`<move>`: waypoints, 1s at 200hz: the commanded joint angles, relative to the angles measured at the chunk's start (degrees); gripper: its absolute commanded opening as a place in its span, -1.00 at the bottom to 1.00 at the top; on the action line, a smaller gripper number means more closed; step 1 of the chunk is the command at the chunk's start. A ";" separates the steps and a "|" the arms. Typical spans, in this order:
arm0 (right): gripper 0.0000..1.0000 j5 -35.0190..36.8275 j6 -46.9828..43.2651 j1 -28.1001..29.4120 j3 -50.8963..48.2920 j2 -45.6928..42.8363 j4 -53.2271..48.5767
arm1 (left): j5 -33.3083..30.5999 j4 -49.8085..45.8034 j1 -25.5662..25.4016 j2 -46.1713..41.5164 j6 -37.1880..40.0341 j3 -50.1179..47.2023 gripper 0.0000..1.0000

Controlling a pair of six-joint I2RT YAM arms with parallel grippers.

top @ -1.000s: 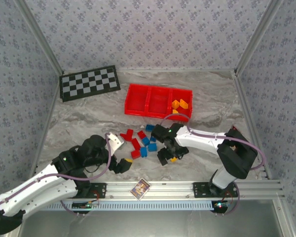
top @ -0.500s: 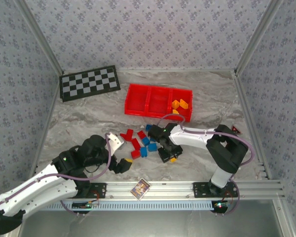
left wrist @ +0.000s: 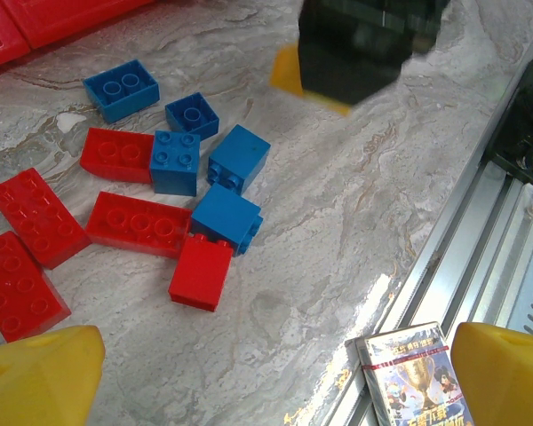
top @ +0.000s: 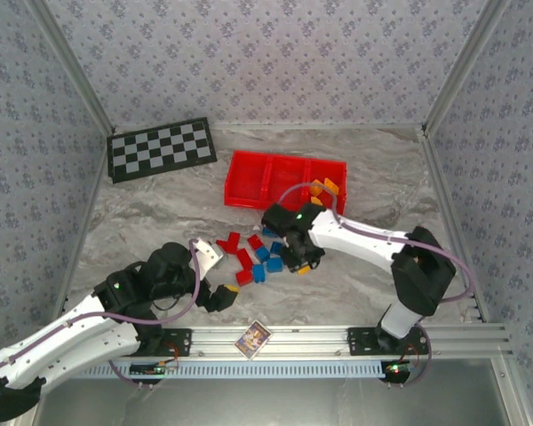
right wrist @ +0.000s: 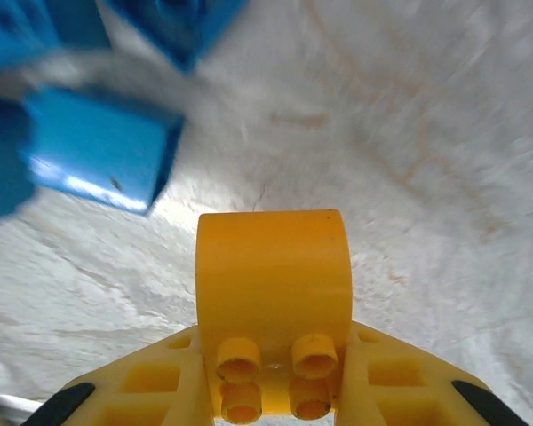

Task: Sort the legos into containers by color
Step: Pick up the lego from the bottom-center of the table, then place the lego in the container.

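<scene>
1. Card (top: 253, 337) lies at the near rail. Left gripper (top: 220, 295) is just beyond it, fingers (left wrist: 35, 377) spread wide apart.
2. Loose red and blue legos (top: 251, 252) are clustered mid-table.
3. Right gripper (top: 299, 263) sits at the cluster's right edge, clamped on an orange-yellow brick (right wrist: 274, 284).
4. Red tray (top: 249, 185) lies behind, with orange bricks (top: 322, 188) in its right-end compartment.
5. Checkerboard mat (top: 162, 149) is far left.
</scene>
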 commanded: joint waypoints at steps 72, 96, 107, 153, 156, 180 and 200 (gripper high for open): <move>-0.43 0.01 -11.46 -22.97 20.15 8.66 -0.35 | -0.77 -0.50 -0.56 -0.66 0.49 0.30 0.99; -0.43 -1.47 -13.53 -26.12 23.68 14.22 0.07 | -1.10 -0.44 -0.55 -0.97 0.49 0.27 0.99; -0.43 -1.27 -14.15 -27.07 25.21 16.55 -0.13 | -1.14 -0.49 -0.63 -0.97 0.49 0.32 0.99; -0.33 -0.02 -14.45 -29.56 28.83 22.54 0.25 | -1.37 -0.50 -0.62 -0.97 0.49 0.30 0.99; -0.32 0.09 -14.45 -29.60 29.00 22.81 0.31 | -1.38 -0.56 -0.66 -0.91 0.49 0.27 0.99; -0.06 1.79 -14.13 -29.67 30.41 24.26 -0.52 | -1.38 -0.56 -0.63 -0.80 0.47 0.32 1.00; 0.22 2.39 -13.76 -29.53 30.77 24.33 -1.04 | -1.38 -0.60 -0.59 -0.80 0.49 0.30 0.99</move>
